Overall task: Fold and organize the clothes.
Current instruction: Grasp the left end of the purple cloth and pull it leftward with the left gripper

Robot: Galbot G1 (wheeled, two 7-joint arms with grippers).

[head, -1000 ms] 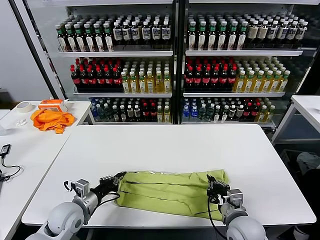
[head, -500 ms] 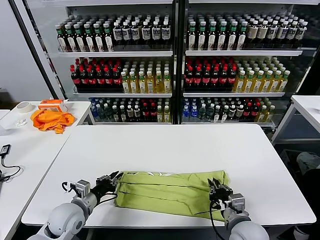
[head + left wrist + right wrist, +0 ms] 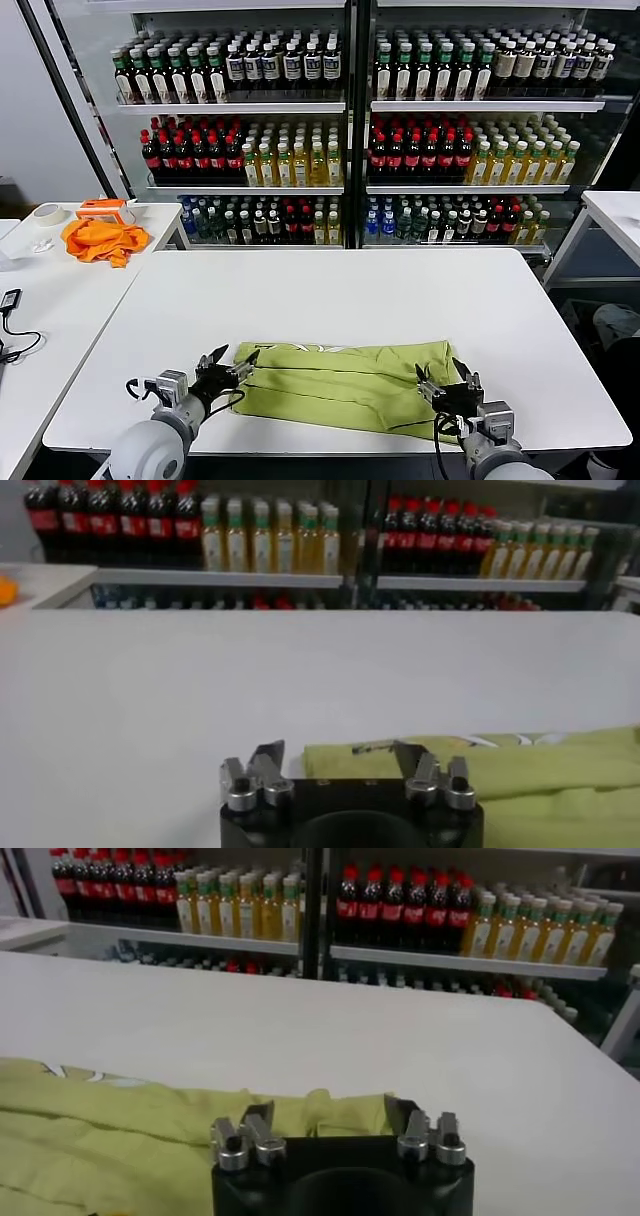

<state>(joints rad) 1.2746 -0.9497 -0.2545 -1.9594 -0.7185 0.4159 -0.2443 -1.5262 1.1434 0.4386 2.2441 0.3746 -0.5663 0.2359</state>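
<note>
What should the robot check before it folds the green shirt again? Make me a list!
1. Left gripper open and off the T-shirt: ok, fingers spread at the shirt's left end.
2. Right gripper open: ok, at the right end, holding nothing.
3. Shirt fully on the white table: ok.
4. Shirt lying flat: not ok, long wrinkles run across it.
5. Folded edges lined up: cannot tell.
6. Orange cloth out of the way: ok, on the side table.
</note>
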